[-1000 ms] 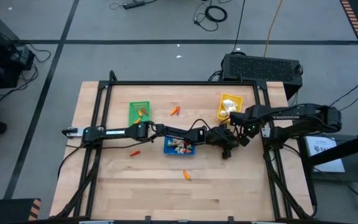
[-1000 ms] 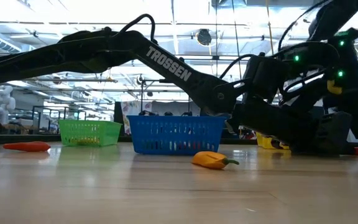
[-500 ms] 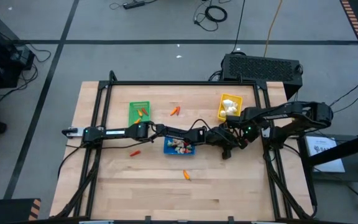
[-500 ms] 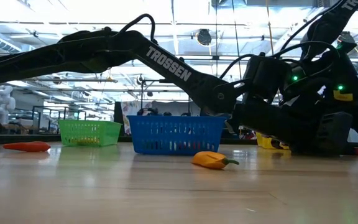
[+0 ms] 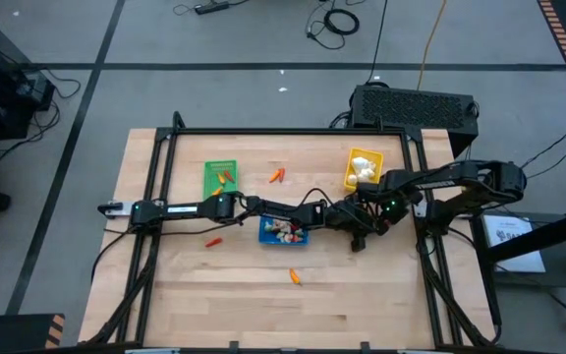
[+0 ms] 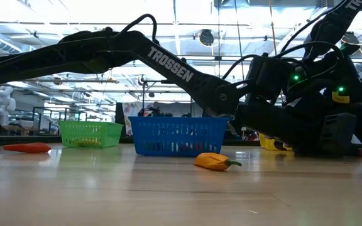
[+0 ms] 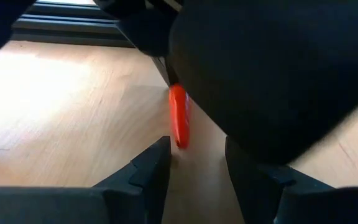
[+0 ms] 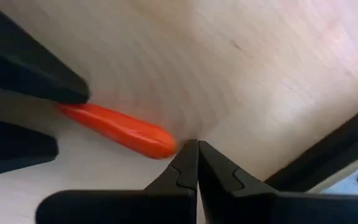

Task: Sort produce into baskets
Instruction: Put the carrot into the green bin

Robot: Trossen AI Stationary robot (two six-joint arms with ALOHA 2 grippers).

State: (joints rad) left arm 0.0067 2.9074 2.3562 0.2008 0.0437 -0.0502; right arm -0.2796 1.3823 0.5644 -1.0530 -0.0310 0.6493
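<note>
A slim red carrot-like piece lies flat on the wood at the table's right middle; it also shows in the right wrist view. My left gripper reaches across the table past the blue basket. It is open, with its fingertips on either side of the piece's near end. My right gripper is shut, low over the table, with its tip at the piece's other end. The green basket and the yellow basket stand at the back. In the high view the two grippers hide the red piece. My right gripper has its shut fingertips right at one end of the red piece, coming slanting down from the table's right. The piece lies flat on the table. Whether the tips touch it, I cannot tell.
Loose produce lies on the table: an orange piece between the green and yellow baskets, a red piece left of the blue basket, an orange pepper toward the near edge. A black frame rail runs around the table.
My right gripper has gone down and a little toward the table's near edge, closing in on the red piece and my left gripper. My left arm has kept still.
</note>
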